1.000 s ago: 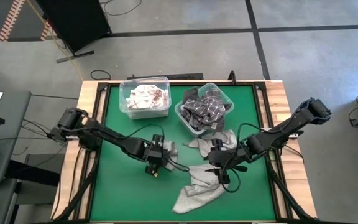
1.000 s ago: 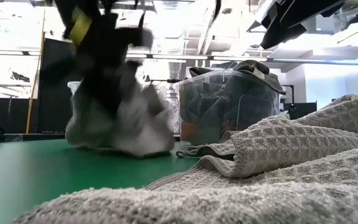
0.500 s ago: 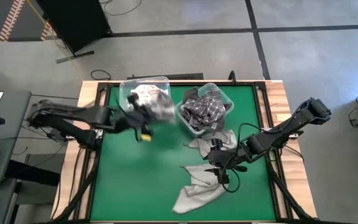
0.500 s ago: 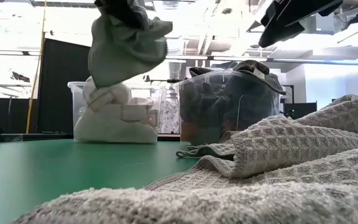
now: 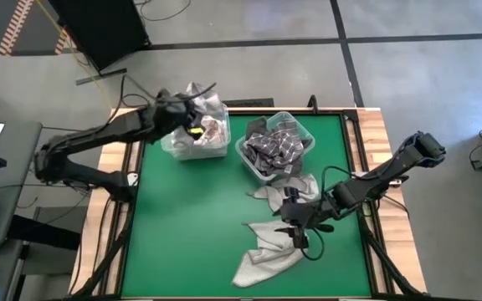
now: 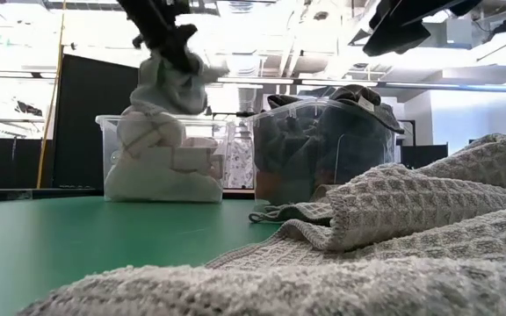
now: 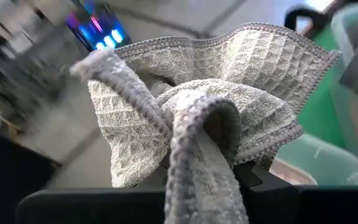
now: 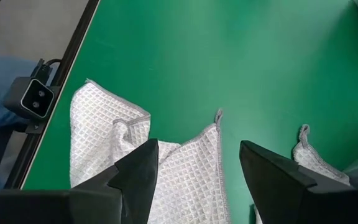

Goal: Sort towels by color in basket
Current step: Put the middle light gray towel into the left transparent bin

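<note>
Clamped on a bunched light grey towel [image 7: 191,137], the left gripper [image 5: 184,117] hangs over the clear bin [image 5: 192,144] of pale towels at the table's far side. Spread wide and holding nothing, the right gripper [image 5: 295,224] hovers well above the light grey towels [image 5: 266,251] lying loose on the green table [image 5: 182,226], near the bin of dark and checked towels [image 5: 276,146].

Both arms are dark, near-black jointed assemblies built of slim tubular links with bulkier rounded housings at the joints. The left arm [image 5: 99,138] carries a small yellow marking close to its wrist, and thin black cables loop off its forward end. The right arm [image 5: 383,176] has black cabling curling loosely around its wrist, and its pincer [image 8: 194,171] ends in two flat, matte black, wedge-shaped fingers [image 8: 138,171] with angular edges.
</note>
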Robot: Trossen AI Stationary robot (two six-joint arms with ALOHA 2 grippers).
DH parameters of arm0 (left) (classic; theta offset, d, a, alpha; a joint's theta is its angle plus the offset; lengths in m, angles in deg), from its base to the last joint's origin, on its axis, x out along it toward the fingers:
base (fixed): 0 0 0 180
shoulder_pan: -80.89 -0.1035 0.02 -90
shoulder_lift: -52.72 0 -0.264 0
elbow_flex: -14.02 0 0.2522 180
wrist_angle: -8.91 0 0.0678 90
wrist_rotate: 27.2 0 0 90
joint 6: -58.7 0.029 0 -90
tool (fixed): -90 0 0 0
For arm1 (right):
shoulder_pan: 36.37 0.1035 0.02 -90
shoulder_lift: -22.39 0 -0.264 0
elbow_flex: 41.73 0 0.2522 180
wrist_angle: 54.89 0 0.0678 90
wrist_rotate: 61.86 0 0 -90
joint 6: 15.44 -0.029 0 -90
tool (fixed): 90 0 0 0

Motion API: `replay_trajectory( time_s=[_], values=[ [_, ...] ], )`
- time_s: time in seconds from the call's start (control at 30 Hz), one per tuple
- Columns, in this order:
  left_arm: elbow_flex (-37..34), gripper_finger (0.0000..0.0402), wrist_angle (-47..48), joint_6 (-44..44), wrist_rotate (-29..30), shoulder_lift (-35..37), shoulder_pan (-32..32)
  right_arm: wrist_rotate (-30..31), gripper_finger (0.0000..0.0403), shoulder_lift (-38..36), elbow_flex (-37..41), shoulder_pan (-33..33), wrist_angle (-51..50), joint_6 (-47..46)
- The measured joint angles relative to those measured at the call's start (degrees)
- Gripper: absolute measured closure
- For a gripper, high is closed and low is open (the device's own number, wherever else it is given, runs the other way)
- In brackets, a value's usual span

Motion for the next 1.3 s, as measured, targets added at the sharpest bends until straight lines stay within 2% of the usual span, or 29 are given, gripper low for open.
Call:
replay_trajectory(
  time_s=[0.2, 0.37, 0.5, 0.7, 0.87, 1.1, 1.3],
  values=[
    [-0.1, 0.0361, 3.4, -8.1, -12.8, -8.4, -8.7, 1.9, 0.0149, 0.0, 0.0, 1.8, 0.3, 0.0],
    [-0.1, 0.0328, 5.7, -13.6, -20.1, -16.3, -12.6, 4.0, 0.0149, 0.0, 0.0, 3.2, 0.4, 0.0],
    [-0.1, 0.0327, 8.1, -15.5, -24.8, -21.5, -15.2, 5.1, 0.0149, 0.0, 0.0, 4.2, 0.7, 0.0],
    [-0.1, 0.0332, 11.6, -17.9, -28.1, -26.3, -16.7, 6.7, 0.0149, 0.0, 0.0, 5.4, 0.8, 0.0],
    [0.0, 0.0315, 12.4, -16.7, -28.5, -26.8, -16.8, 6.7, 0.0149, 0.0, 0.0, 5.4, 0.8, 0.0],
    [4.6, 0.0262, 16.8, -15.6, -28.5, -26.8, -16.1, 6.7, 0.0149, 0.0, 0.0, 5.4, 0.8, 0.0],
    [12.8, 0.0196, 22.7, -14.4, -28.6, -26.8, -13.6, 6.7, 0.0149, 0.0, 0.0, 5.4, 0.8, -0.4]
  ],
)
